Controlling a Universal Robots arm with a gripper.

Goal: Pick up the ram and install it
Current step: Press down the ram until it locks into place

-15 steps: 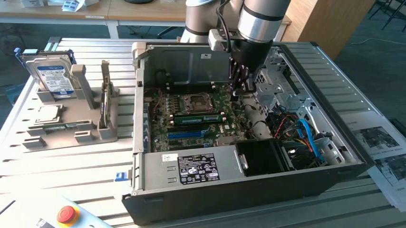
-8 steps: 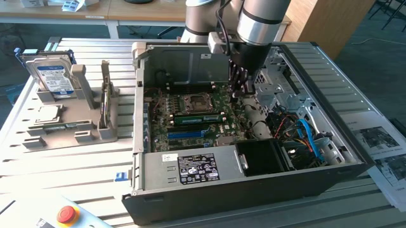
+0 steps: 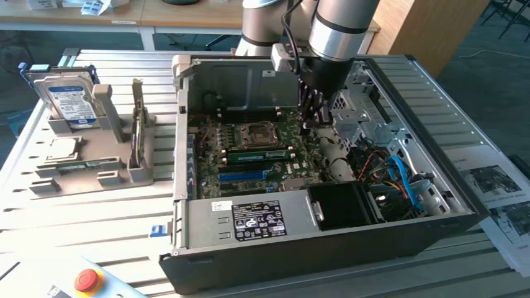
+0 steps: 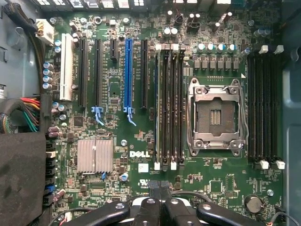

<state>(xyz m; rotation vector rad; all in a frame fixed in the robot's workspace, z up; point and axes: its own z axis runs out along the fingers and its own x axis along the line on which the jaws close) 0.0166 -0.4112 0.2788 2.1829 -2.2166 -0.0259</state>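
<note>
— How do the jaws stand?
— Pressed together with nothing between them. In the wrist view the two dark fingertips (image 4: 155,192) meet, hanging over the green motherboard (image 4: 117,141). In the exterior view the arm (image 3: 336,37) reaches down into the open computer case (image 3: 331,248), its tip just above the board and near the empty processor socket (image 3: 255,133).
— And the ram?
— The ram (image 3: 257,155) stands on edge in a memory slot beside that socket, apart from the jaws. From the wrist it is a thin edge-on strip (image 4: 156,103) in the slot of that bank farthest from the socket.
— What lies further out?
— A blue expansion slot (image 4: 128,75) and a silver heatsink (image 4: 95,155). Outside the case, on the tabletop (image 3: 108,211), a grey fixture (image 3: 124,177) holds an upright hard drive (image 3: 68,102) and a square silver processor chip (image 3: 62,149). A red stop button (image 3: 87,279) sits at the near corner.
</note>
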